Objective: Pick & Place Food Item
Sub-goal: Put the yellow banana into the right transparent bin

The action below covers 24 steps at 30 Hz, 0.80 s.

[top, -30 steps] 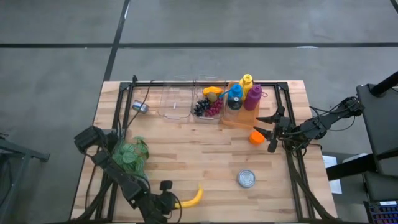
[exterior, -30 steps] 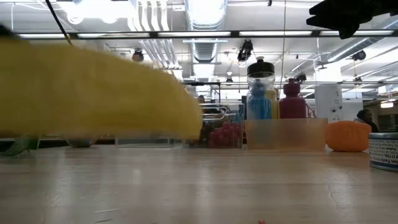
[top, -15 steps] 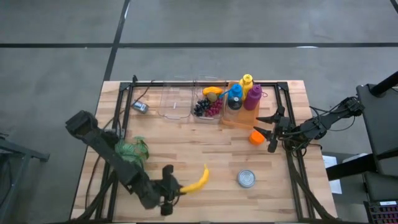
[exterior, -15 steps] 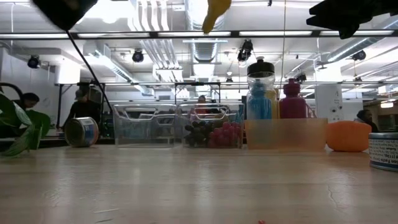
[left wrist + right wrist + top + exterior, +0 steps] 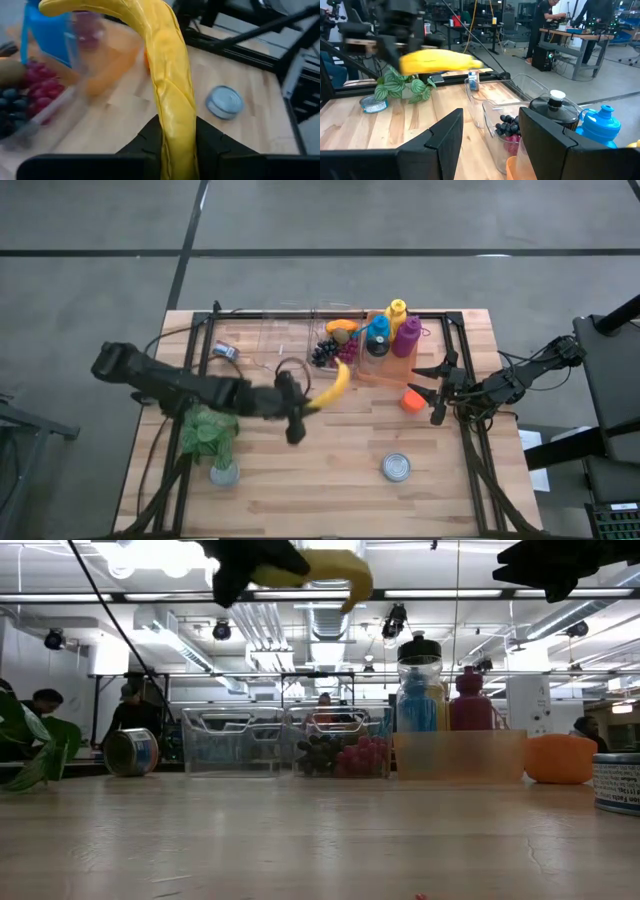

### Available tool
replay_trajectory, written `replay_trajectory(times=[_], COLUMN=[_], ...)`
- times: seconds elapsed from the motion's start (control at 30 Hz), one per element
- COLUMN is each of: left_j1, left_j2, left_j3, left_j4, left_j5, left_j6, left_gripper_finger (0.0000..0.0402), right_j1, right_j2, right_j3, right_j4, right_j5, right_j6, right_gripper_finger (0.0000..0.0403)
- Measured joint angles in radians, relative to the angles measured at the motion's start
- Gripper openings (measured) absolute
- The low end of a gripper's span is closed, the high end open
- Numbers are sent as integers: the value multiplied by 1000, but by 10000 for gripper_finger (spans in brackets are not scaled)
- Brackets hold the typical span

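Banana [image 5: 334, 385] carried toward bins, left fingers [image 5: 215, 145] clamping it, visible wrist-side

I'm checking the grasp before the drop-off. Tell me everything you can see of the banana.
The banana is yellow, curved, unpeeled, smooth-skinned with faint ridges. The left gripper pinches it near one end, fingers shut on both sides, and holds it in the air, clear of the wooden table. From above, its free end points toward the clear bin of grapes. Nothing else touches it.
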Motion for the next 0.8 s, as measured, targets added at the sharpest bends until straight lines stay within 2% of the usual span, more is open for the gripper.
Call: replay_trajectory(times=[0.27,0.57,0.8], left_j1=[193,263,313], left_j2=[-1,-1,-1], left_j3=[0,0,0], left_j4=[-21,-117,-9], left_j5=[140,139,116], left_j6=[5,-14,54], left_gripper_finger=[69,70,70], right_j1=[0,0,0], right_j2=[0,0,0], right_j3=[0,0,0], right_j4=[0,0,0], right_j5=[0,0,0], right_j6=[0,-1,1], right_gripper_finger=[190,190,190])
